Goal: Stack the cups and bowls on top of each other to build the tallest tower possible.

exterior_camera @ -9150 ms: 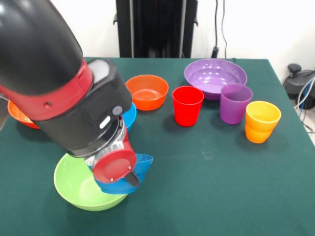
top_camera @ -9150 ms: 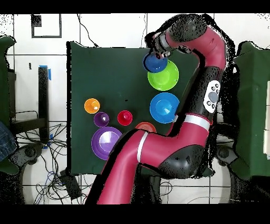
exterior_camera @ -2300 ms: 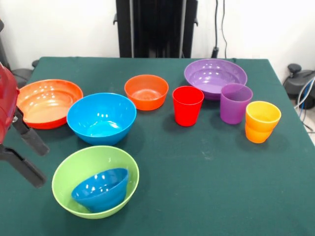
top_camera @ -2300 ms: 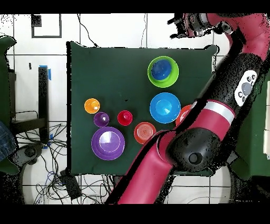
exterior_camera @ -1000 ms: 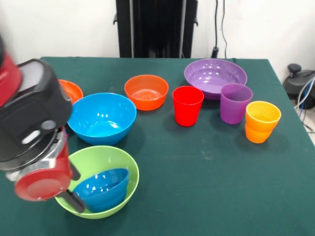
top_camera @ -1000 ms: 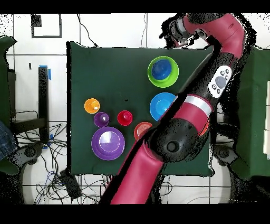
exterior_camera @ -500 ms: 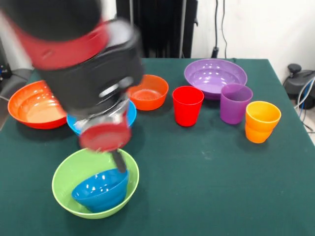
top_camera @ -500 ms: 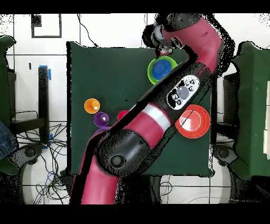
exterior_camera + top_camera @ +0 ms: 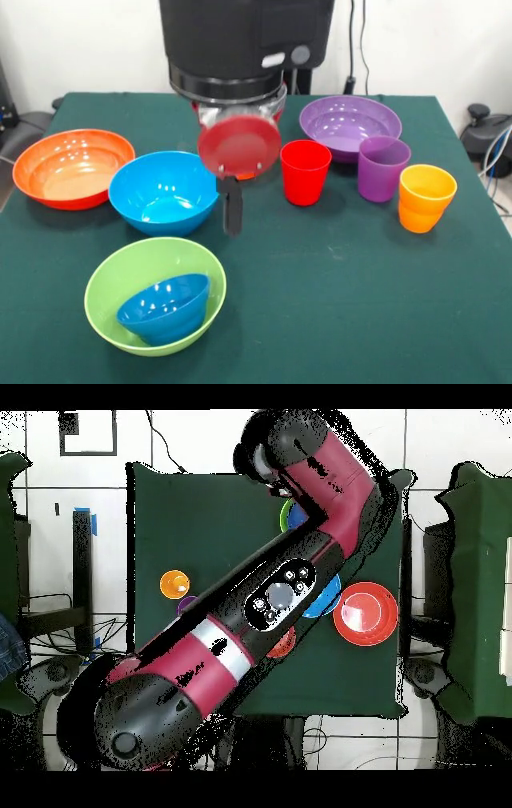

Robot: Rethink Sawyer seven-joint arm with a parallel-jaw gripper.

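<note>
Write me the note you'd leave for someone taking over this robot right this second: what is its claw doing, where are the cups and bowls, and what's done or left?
Gripper: empty, above the table between the light blue bowl and red cup; open or shut, unclear.
Done: dark blue bowl sits tilted inside the lime green bowl.
Left: light blue bowl, orange-red bowl, purple bowl, small orange bowl (mostly hidden), and the red, purple and orange cups all stand loose.

Dark green bench [image 9: 360,304]. Lime green bowl [image 9: 120,280] holding dark blue bowl [image 9: 164,308]. Light blue bowl [image 9: 164,192], orange-red bowl [image 9: 72,166], purple bowl [image 9: 348,124]. Cups: red cup [image 9: 305,171], purple cup [image 9: 382,167], orange cup [image 9: 426,197]. Arm [image 9: 230,644] red and black.
</note>
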